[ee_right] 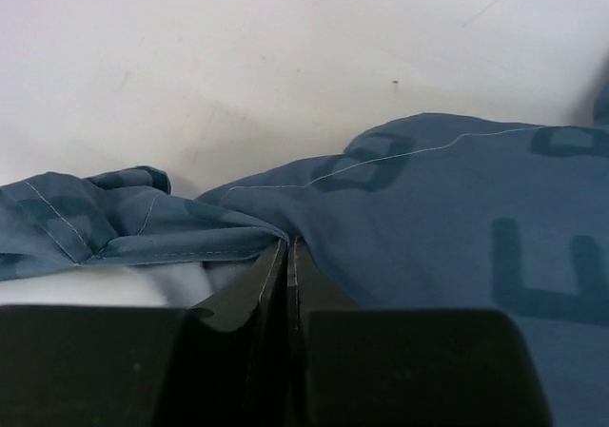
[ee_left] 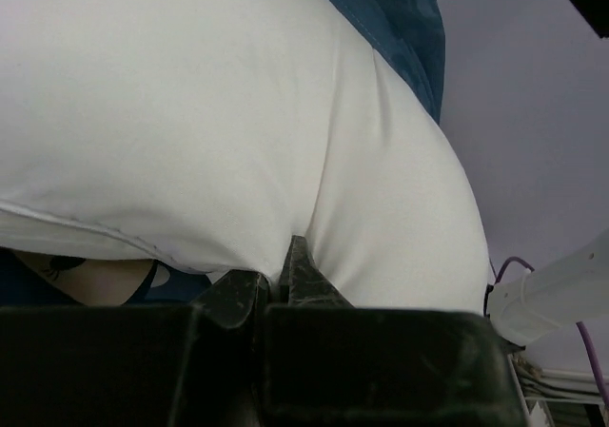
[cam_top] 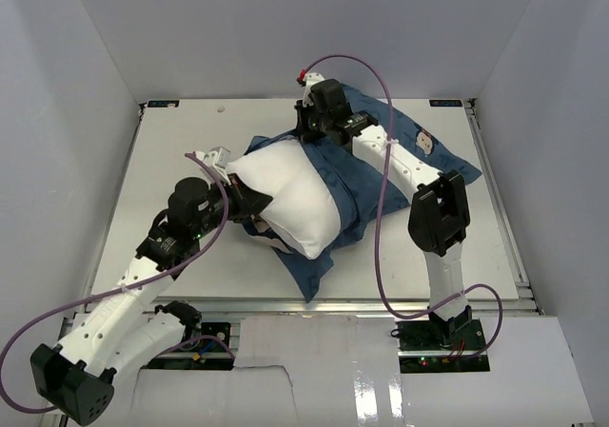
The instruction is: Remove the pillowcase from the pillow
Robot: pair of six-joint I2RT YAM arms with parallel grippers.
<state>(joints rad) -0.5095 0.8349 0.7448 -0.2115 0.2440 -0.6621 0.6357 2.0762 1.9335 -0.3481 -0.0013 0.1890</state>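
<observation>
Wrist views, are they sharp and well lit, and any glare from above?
Left wrist: the pillow fills the frame, soft and slightly blurred; the left gripper is a dark silhouette. Right wrist: the pillowcase stitching is sharp, the right gripper underexposed. Top external: even light, glare on the glossy panel at the bottom.

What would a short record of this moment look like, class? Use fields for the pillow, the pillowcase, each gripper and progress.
pillow: white, much of it bare, held up off the table
pillowcase: blue with printed letters, rumpled beside and beneath the pillow
left gripper: shut, pinching the pillow's white fabric
right gripper: shut on the pillowcase edge at the far side of the table
progress: pillow largely exposed; pillowcase not yet clear of it
</observation>
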